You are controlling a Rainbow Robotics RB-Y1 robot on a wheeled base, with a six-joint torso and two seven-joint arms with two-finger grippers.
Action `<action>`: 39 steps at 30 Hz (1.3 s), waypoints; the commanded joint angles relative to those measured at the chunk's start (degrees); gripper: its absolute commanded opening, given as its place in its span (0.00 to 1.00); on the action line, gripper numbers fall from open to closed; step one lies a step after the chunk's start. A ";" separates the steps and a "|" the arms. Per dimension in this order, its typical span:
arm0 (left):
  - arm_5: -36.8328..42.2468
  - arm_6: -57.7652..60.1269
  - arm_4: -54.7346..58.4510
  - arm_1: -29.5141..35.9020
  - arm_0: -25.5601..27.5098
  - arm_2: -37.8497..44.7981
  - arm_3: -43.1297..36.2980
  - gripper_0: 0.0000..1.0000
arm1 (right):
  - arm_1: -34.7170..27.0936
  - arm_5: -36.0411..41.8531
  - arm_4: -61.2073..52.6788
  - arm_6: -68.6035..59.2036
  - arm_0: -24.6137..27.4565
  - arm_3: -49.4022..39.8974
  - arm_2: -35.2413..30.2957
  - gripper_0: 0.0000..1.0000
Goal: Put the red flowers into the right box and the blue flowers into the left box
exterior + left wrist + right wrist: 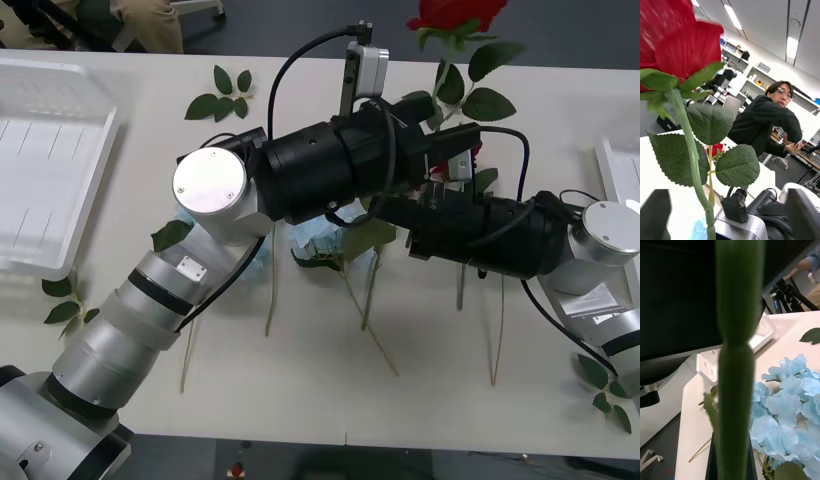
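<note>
Front view: my right hand holding one red rose [455, 15] upright by its stem, lifted off the desk [300, 400] for the right box [615, 165]; left hand open.

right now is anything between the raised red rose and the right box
Only the right arm, lying low between the red rose and the right box; the rose is raised above it, so likely passable.

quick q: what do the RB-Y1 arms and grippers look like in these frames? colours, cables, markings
Both arms share one build: silver ribbed links, round silver joint caps, fat matte-black forearm sections, loose black cables looping outside. The left arm has a small white label on a silver link and a grey camera module near its wrist. The right arm looks alike. Left gripper fingers are black.
</note>
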 commanded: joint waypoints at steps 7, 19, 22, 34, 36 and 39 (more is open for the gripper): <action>0.06 -1.16 0.24 -0.75 -1.44 -0.67 -1.17 1.00 | -6.39 -0.01 1.29 -0.28 -1.88 1.18 -4.65 0.00; 0.06 -1.16 0.24 -0.75 -1.44 -0.67 -1.17 1.00 | -16.14 11.41 19.75 -0.77 -0.30 1.27 -21.18 0.00; 0.06 -0.54 0.94 2.06 -2.15 -0.32 -1.00 1.00 | -16.85 15.46 24.14 -7.71 -0.03 1.62 -26.36 0.00; 20.80 19.67 3.93 25.17 -1.79 6.45 -8.03 1.00 | -24.76 21.96 39.17 -34.61 -0.12 1.80 -34.27 0.00; 26.25 21.70 2.87 27.02 -0.12 9.00 -8.03 1.00 | -26.07 22.05 41.28 -38.21 -0.12 1.80 -34.36 0.00; 33.02 23.28 1.64 29.39 2.51 12.16 -8.03 1.00 | -27.92 21.96 45.59 -43.31 -0.12 1.80 -34.62 0.00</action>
